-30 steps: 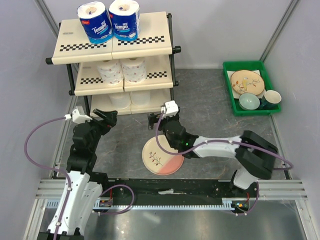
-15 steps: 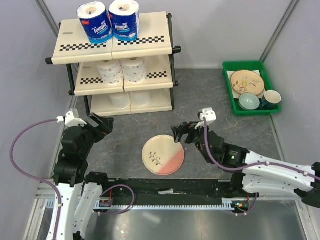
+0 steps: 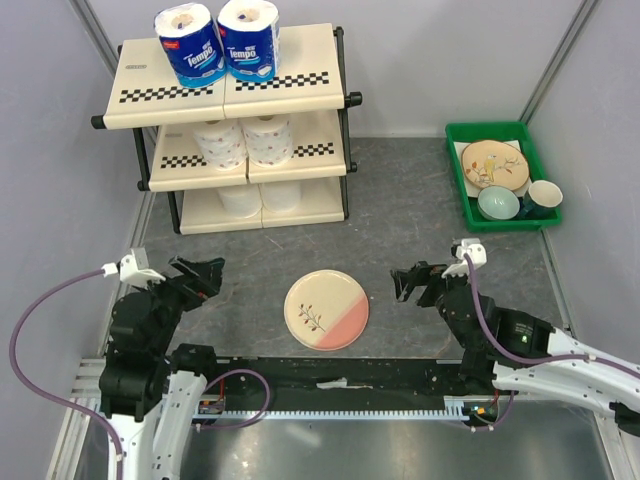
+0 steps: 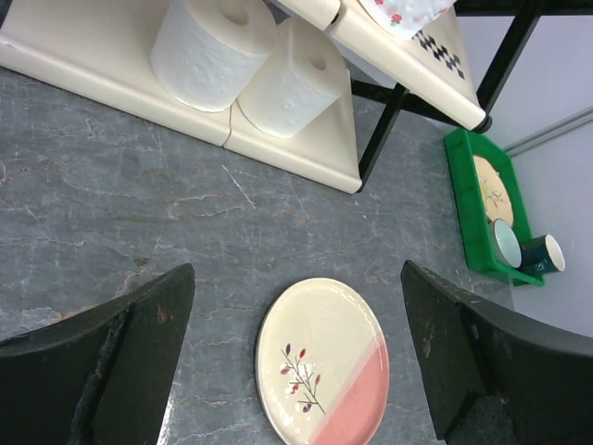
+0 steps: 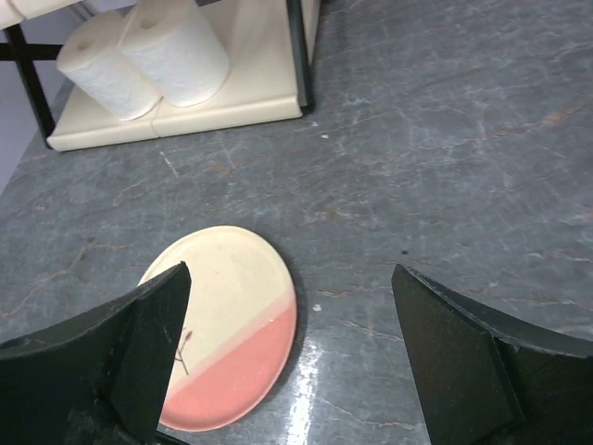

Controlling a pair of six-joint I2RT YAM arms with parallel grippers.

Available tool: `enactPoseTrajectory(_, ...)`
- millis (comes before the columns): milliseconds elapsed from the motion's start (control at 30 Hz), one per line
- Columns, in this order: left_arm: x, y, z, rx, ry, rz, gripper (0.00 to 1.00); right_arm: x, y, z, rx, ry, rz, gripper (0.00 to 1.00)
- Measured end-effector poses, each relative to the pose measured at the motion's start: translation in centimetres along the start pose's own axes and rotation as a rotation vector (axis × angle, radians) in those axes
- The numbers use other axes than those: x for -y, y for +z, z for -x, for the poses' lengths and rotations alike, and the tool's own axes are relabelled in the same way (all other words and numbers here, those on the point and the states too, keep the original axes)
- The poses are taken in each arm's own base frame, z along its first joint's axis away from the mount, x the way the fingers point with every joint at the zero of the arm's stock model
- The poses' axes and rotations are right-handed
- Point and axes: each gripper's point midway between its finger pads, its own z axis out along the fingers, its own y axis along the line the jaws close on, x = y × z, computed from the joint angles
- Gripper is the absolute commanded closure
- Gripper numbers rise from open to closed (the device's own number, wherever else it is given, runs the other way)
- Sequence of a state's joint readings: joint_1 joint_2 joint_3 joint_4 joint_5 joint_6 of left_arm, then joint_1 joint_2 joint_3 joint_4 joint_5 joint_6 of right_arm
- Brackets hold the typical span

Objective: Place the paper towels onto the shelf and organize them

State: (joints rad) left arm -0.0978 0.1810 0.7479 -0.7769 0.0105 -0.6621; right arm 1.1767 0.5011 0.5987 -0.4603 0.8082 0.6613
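White paper towels (image 3: 245, 140) sit on the shelf (image 3: 300, 60) — left gripper (image 3: 203, 277) and right gripper (image 3: 402, 283) gape wide, empty.

shelf (image 3: 300, 60): 11 o'clock, two paper towels (image 3: 190, 45) on each tier
plate (image 3: 326, 309): 6 o'clock — before the shelf
tray (image 3: 487, 127): 2 o'clock — dishes (image 3: 497, 165) inside

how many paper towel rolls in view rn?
6, all on the shelf: two blue-wrapped rolls on top tier, two middle-tier rolls, two bottom-tier rolls, half hidden from above.
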Motion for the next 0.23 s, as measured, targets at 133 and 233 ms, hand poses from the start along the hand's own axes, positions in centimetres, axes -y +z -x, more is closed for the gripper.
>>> enactPoseTrajectory(133,-0.2,-0.2,-0.2,-0.007,0.0,0.006,0.01,1.6,-0.2,-0.3,-0.003,-0.039,-0.056,0.02)
enactPoseTrajectory(233,-0.4,-0.2,-0.5,-0.018,0.0,0.014,0.01,2.5,-0.4,-0.5,-0.007,-0.066,-0.087,0.02)
